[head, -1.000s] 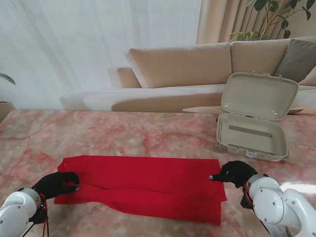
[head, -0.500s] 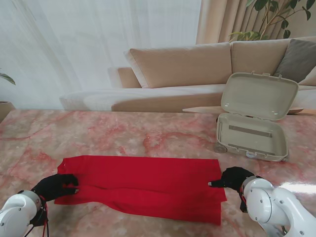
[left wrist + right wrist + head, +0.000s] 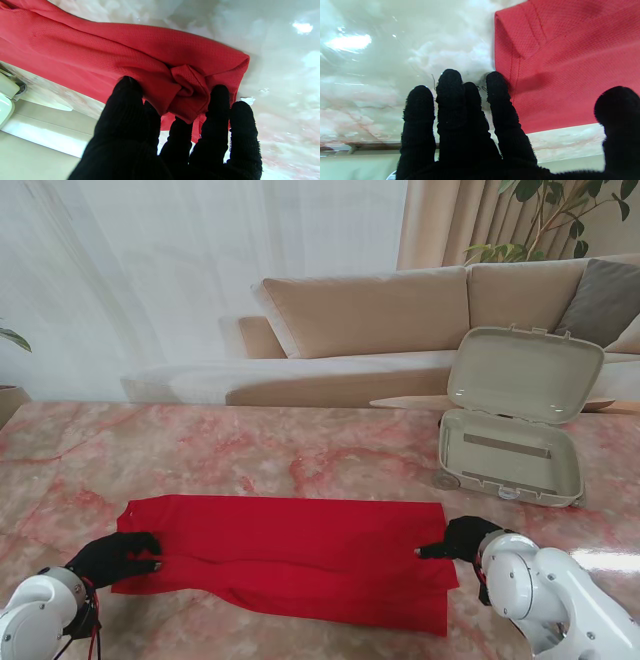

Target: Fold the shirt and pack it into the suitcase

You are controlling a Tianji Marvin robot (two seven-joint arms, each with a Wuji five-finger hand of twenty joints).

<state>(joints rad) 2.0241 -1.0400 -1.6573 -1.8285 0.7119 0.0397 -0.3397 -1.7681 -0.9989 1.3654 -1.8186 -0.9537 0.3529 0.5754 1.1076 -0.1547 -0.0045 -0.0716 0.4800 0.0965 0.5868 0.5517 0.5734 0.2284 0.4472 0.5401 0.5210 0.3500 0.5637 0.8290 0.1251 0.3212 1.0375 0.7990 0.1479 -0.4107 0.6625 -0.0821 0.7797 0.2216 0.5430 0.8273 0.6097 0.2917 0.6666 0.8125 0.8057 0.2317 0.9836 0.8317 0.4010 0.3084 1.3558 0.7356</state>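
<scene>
While the red shirt lay folded into a long band across the pink marble table, the robot's two black-gloved hands worked at its opposite ends. At the left, the left hand gripped the cloth; the wrist view showed a bunched fold of red fabric pinched between the thumb and the fingers. The band stretched flat toward the right, its nearer edge doubled over itself. There the right hand rested at the shirt's end with fingers spread and nothing held, one fingertip touching the stitched hem and the thumb hovering apart over the cloth. Farther from me and to the right, the beige suitcase stood on the table with its lid raised, well apart from the shirt. A tan sofa sat beyond the table.
</scene>
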